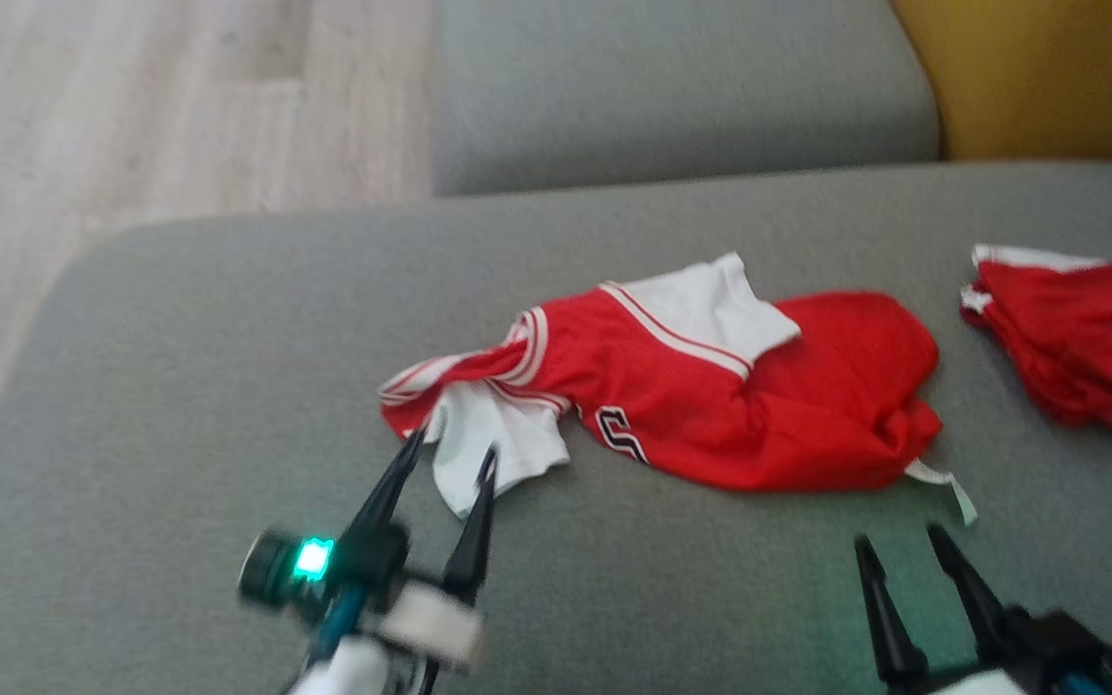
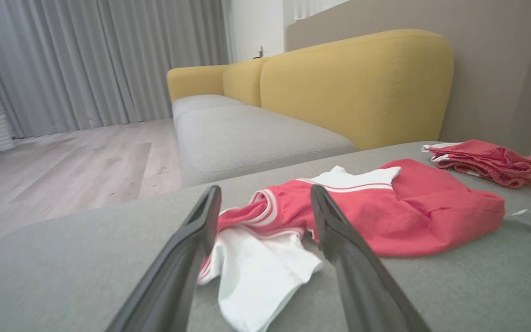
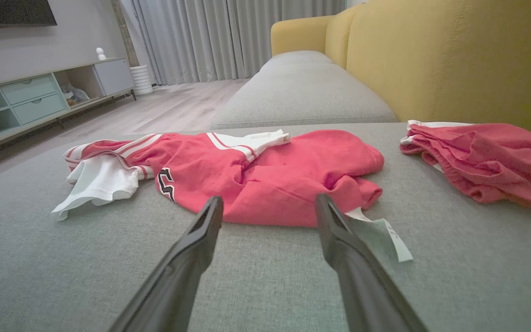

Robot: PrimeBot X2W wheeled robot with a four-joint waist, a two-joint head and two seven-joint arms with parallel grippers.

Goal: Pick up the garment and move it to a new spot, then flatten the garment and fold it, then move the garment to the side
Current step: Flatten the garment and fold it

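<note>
1. Lying crumpled on the grey cushion [image 1: 180,386], the garment [image 1: 710,405] is a red jersey with white sleeves and striped trim; it sits near the cushion's middle.
2. Its white sleeve [image 1: 498,449] points toward the robot's left, and a white label [image 1: 952,487] trails from the hem on the right.
3. The left end effector [image 1: 450,454] is open, its two fingers spread over the near edge of that sleeve. From the left wrist, the sleeve [image 2: 256,272] lies between the fingers; whether they touch the cloth cannot be told.
4. The right end effector [image 1: 899,539] is also open and holds nothing, just short of the red hem. From the right wrist, its fingers point at the garment [image 3: 284,180], with the label [image 3: 385,235] beside the right finger.
5. A second red garment [image 1: 1087,338] lies apart at the cushion's right edge.
6. Behind are another grey seat [image 1: 672,87], a yellow backrest [image 2: 357,87] and wood floor [image 1: 131,116].
</note>
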